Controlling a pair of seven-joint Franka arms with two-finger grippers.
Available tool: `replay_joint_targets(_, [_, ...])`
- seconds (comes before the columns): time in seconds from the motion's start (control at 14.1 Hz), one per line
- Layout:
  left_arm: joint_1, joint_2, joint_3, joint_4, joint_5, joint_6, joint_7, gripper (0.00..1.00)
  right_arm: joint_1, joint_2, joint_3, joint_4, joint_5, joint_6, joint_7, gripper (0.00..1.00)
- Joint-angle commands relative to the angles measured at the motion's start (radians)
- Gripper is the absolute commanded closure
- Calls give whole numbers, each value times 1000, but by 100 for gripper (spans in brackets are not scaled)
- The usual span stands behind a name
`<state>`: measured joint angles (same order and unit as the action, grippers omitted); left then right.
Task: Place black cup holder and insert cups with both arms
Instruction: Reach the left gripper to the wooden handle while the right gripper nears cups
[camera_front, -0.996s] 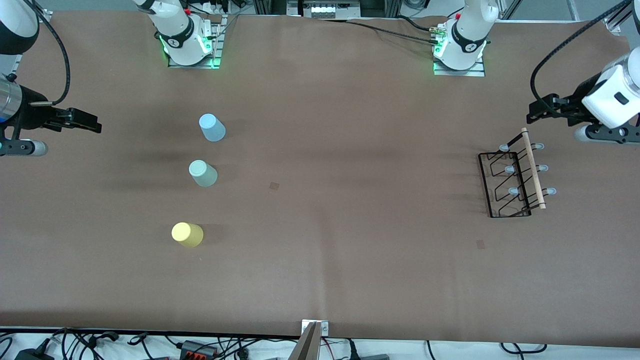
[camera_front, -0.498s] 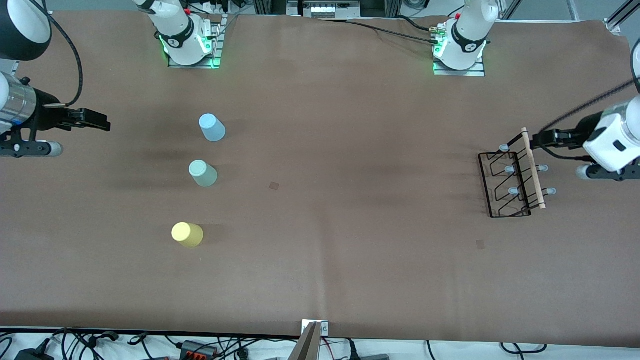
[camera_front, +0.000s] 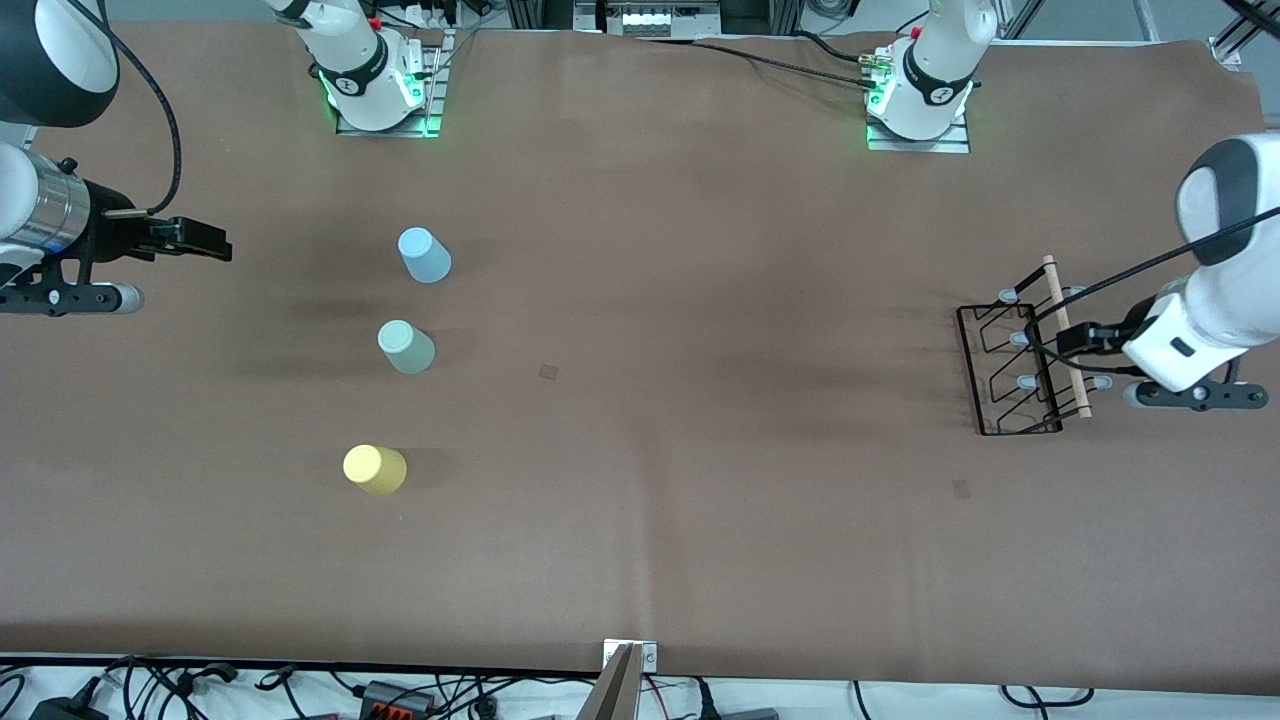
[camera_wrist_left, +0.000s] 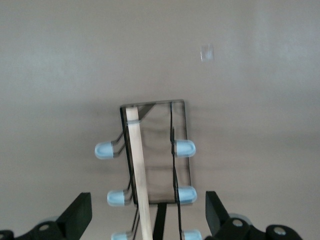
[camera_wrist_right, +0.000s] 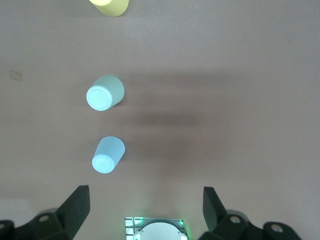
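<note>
- I take the black cup holder (camera_front: 1022, 352) as my landmark: it stands on the brown table (camera_front: 700, 520) toward the left arm's end, its wooden rod (camera_front: 1066, 338) along the top and its pale capped prongs (camera_wrist_left: 184, 148) sticking out to both sides.
- My left gripper (camera_front: 1068, 340) hangs over the holder's rod; in the left wrist view its fingers (camera_wrist_left: 77, 214) are spread wide, with the rod and prongs between them and nothing gripped.
- The three cups stand upside down, well apart from the holder, toward the right arm's end: the light blue cup (camera_front: 424, 255) farthest from the front camera, the pale green cup (camera_front: 405, 347) next, the yellow cup (camera_front: 374, 469) nearest.
- My right gripper (camera_front: 205, 240) is over bare table, farther from the holder than the cups are; its fingers (camera_wrist_right: 76, 207) are spread and hold nothing.
</note>
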<state>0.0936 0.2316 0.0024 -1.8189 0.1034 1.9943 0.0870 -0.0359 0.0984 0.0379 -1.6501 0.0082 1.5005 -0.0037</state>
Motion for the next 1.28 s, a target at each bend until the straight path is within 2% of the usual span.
replay_joint_targets(0.0, [26,-95,-10,-184,19,180,39,0,4,-12,0,-40,-5,26,-12,0])
replay_joint_targets(0.21, [83,-123,-13,-337,18,337,82,3,33,-11,2,-53,-2,64,-2,0])
replay_joint_targets(0.36, [84,-129,-13,-373,18,345,82,14,45,-20,2,-57,-7,43,-10,0])
replay_joint_targets(0.5, [84,-127,-13,-381,18,342,82,19,47,-20,2,-57,-7,30,-13,0])
replay_joint_targets(0.57, [84,-129,-13,-385,18,337,83,28,51,-31,0,-65,-7,30,-12,0])
replay_joint_targets(0.71, [84,-129,-13,-389,18,321,85,53,53,-36,0,-70,-7,46,1,0])
replay_joint_targets(0.78, [84,-129,-15,-384,18,284,83,62,51,-34,0,-70,-5,55,2,0])
replay_joint_targets(0.93, [83,-130,-16,-378,18,227,82,75,56,-40,2,-105,-5,88,7,0])
replay_joint_targets(1.07, [83,-130,-16,-370,16,224,80,87,62,-68,2,-164,-7,131,7,0])
replay_joint_targets(1.21, [83,-130,-16,-352,13,224,80,92,67,-77,2,-203,-7,194,7,0])
